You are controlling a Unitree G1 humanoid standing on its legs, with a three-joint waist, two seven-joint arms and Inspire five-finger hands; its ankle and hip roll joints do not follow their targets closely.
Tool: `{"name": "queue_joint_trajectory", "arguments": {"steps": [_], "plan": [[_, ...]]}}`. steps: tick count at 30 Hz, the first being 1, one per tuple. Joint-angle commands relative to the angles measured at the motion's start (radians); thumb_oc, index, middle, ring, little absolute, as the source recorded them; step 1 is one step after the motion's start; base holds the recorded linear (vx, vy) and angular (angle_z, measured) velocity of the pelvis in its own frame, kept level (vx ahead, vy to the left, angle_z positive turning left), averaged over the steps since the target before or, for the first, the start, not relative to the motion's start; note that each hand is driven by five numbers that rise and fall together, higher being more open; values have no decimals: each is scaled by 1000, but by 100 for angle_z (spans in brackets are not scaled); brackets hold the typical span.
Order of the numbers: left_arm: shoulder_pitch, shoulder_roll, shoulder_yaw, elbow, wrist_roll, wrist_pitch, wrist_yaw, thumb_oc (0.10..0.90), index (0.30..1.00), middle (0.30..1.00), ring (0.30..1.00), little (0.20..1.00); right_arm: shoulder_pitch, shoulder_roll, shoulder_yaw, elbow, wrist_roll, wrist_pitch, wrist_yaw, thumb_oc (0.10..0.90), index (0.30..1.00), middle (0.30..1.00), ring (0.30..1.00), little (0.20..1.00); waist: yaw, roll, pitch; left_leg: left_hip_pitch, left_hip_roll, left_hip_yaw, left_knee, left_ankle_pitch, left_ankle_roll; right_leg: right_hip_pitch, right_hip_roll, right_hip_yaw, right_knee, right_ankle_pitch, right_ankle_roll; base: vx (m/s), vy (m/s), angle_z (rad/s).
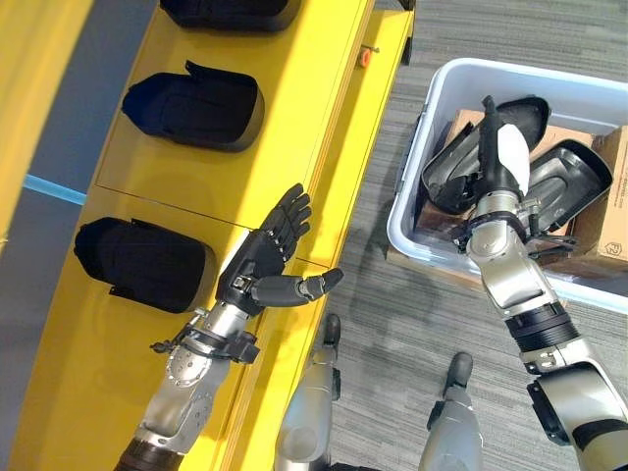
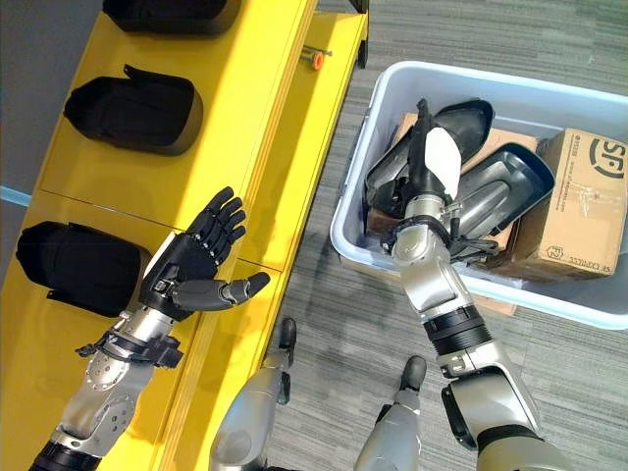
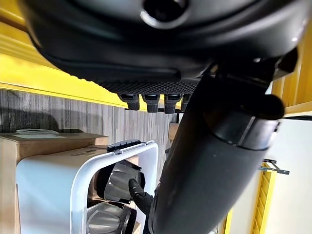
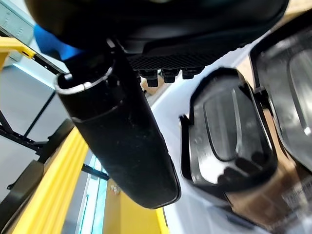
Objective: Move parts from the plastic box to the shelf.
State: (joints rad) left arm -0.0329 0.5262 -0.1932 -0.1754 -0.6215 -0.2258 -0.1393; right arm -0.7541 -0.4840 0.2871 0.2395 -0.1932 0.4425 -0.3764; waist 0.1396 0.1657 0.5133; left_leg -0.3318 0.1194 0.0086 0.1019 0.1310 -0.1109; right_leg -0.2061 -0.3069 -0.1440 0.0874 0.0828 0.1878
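Two glossy black shell parts [image 1: 454, 169] [image 1: 574, 179] lie in the white plastic box [image 1: 410, 218] on the floor at the right. My right hand [image 1: 500, 157] reaches over the left one of them, edge-on, fingers straight and thumb out, holding nothing. Its wrist view shows the nearer part [image 4: 226, 131] just past the thumb [image 4: 126, 141]. My left hand [image 1: 267, 257] hovers open, fingers spread, above the front edge of the yellow shelf [image 1: 294, 118]. Three black parts [image 1: 196, 106] [image 1: 142, 263] [image 1: 231, 12] rest on the shelf.
A cardboard box [image 2: 574, 201] stands in the plastic box's right end, with more cardboard under the parts. Grey carpet lies between shelf and box. A red knob [image 1: 365, 57] sits on the shelf's front rail.
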Motion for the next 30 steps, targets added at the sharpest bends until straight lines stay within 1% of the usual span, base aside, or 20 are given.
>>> {"name": "queue_joint_trajectory", "arguments": {"steps": [1, 4, 7, 13, 16, 17, 18, 22, 25, 28, 30], "plan": [[-37, -22, 48, -160, -1, -110, 30, 900, 1000, 1000, 1000, 1000, -143, -13, 22, -122, -80, -82, -30, 900, 1000, 1000, 1000, 1000, 2, 2, 5, -24, -71, 10, 28, -104, 87, -52, 47, -37, 167, -162, -115, -7, 1, -8], [-39, -23, 43, -157, 3, -115, 41, 900, 1000, 1000, 1000, 1000, -125, 1, 41, -141, -92, -67, -27, 900, 1000, 1000, 1000, 1000, -1, 4, 7, -45, -70, 13, 33, -103, 88, -81, 48, -35, 186, -168, -117, -6, 2, -6], [-44, -28, 36, -159, 15, -111, 52, 900, 1000, 1000, 1000, 1000, -107, 17, 61, -150, -92, -59, -54, 900, 1000, 1000, 1000, 1000, -6, 4, 7, -65, -69, 16, 40, -103, 89, -114, 52, -27, 207, -172, -119, -4, 6, -4], [-63, -40, 11, -153, 32, -117, 89, 900, 1000, 1000, 1000, 1000, -97, 47, 92, -130, -91, -53, -75, 900, 1000, 1000, 1000, 1000, -13, 21, 7, -105, -75, 23, 54, -101, 91, -174, 51, -15, 237, -174, -123, -5, 35, -6], [-65, -49, 3, -153, 43, -120, 105, 900, 1000, 1000, 1000, 1000, -93, 59, 105, -123, -90, -53, -107, 900, 1000, 1000, 1000, 1000, -15, 28, 7, -118, -78, 26, 54, -99, 91, -197, 50, -10, 244, -173, -123, 7, 48, -4], [-67, -51, -2, -152, 43, -120, 114, 900, 1000, 1000, 1000, 1000, -92, 62, 110, -117, -89, -49, -114, 900, 1000, 1000, 1000, 1000, -17, 35, 7, -124, -80, 28, 54, -97, 91, -212, 48, -7, 251, -173, -124, 16, 79, -6], [-72, -54, -6, -148, 45, -121, 121, 900, 1000, 1000, 1000, 1000, -92, 65, 114, -110, -90, -55, -122, 900, 1000, 1000, 1000, 1000, -20, 40, 7, -134, -82, 31, 56, -97, 92, -227, 46, -2, 257, -172, -124, 16, 79, -7], [-77, -59, -13, -148, 50, -118, 138, 900, 1000, 1000, 1000, 1000, -85, 71, 117, -108, -86, -66, -144, 900, 1000, 1000, 1000, 1000, -22, 45, 7, -152, -87, 35, 60, -96, 94, -256, 43, 4, 267, -169, -123, 12, 39, -10], [-85, -66, -24, -140, 56, -122, 147, 900, 1000, 1000, 1000, 1000, -94, 76, 124, -88, -109, -69, -158, 900, 1000, 1000, 1000, 1000, -23, 51, 7, -176, -92, 39, 73, -98, 96, -291, 40, 12, 281, -166, -124, 18, 42, -4], [-95, -71, -40, -134, 64, -124, 160, 900, 1000, 1000, 1000, 1000, -118, 73, 127, -77, -116, -89, -184, 900, 1000, 1000, 1000, 1000, -22, 53, 7, -199, -94, 43, 80, -98, 97, -320, 37, 16, 284, -159, -122, 16, 46, -11], [-97, -74, -47, -133, 69, -127, 168, 900, 1000, 1000, 1000, 1000, -123, 72, 124, -79, -113, -88, -191, 900, 1000, 1000, 1000, 1000, -23, 55, 7, -207, -95, 44, 83, -97, 97, -329, 35, 17, 287, -156, -121, 15, 35, -5]]}}
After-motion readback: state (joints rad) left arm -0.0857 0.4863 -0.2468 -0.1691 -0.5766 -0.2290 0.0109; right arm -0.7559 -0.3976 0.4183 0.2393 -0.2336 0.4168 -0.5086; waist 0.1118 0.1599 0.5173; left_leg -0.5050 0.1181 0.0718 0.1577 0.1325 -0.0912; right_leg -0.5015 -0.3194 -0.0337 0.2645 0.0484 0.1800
